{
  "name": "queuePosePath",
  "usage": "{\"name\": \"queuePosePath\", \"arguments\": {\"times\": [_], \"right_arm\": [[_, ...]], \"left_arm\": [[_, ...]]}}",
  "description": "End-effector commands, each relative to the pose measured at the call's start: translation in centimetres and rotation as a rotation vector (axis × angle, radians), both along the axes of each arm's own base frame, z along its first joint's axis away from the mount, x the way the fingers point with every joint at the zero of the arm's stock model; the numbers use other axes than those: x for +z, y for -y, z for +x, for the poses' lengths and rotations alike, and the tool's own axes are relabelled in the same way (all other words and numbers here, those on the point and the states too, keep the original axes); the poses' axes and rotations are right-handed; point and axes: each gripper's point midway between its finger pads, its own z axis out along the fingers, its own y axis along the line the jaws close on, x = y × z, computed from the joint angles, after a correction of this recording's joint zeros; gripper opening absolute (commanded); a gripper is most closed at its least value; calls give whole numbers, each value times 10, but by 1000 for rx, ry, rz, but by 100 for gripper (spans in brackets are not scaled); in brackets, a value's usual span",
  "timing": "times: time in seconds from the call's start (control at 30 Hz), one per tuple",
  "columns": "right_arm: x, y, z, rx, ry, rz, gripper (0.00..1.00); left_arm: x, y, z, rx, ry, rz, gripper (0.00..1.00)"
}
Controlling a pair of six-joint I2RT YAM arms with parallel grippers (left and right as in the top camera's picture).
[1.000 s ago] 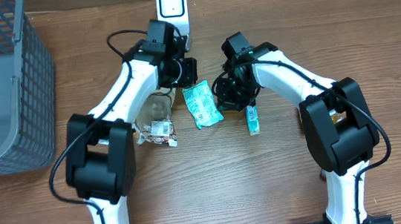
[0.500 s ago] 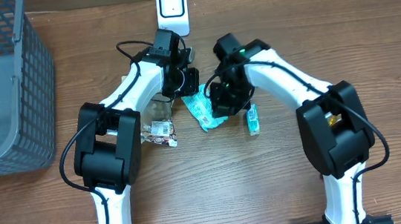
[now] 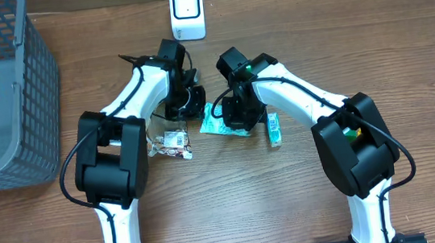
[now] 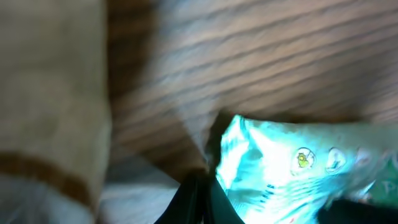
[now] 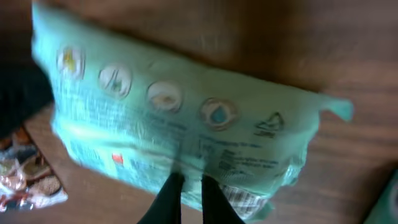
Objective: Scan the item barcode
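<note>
Clamped tight on the long edge of the green packet (image 5: pixel 180 124) with the right gripper (image 5: pixel 186 182), shifted leftward over the table (image 3: pixel 235 209) since a second ago, and now right above the packet, between the two arms and well short of the white scanner (image 3: pixel 186 2). Drawn back from beside the scanner with the left gripper (image 4: pixel 198 186), fingers pressed fully together at the packet's corner, no telling whether any film is caught between them. Turned the packet from near upright to crosswise, close to the clear snack bag (image 3: pixel 172 141) and the small green item (image 3: pixel 274 129)
</note>
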Motion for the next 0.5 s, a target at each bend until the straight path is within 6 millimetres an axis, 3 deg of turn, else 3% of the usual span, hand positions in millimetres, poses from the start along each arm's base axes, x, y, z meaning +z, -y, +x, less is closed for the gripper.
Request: {"name": "queuePosePath", "arguments": {"times": [0.0,0.17,0.3,0.47], "right_arm": [[-4,10,17,-20,80,-61,12],[-2,2,28,-21,124,-24,9],[20,-13,34,5,144,68,9],[41,-9,47,20,206,87,15]], "left_arm": [[-4,-12,-3,28,-44,8,4],[6,-24,0,58,-68,4,4],[20,-27,3,45,-72,3,4],[35,-17,5,40,-79,-55,5]]}}
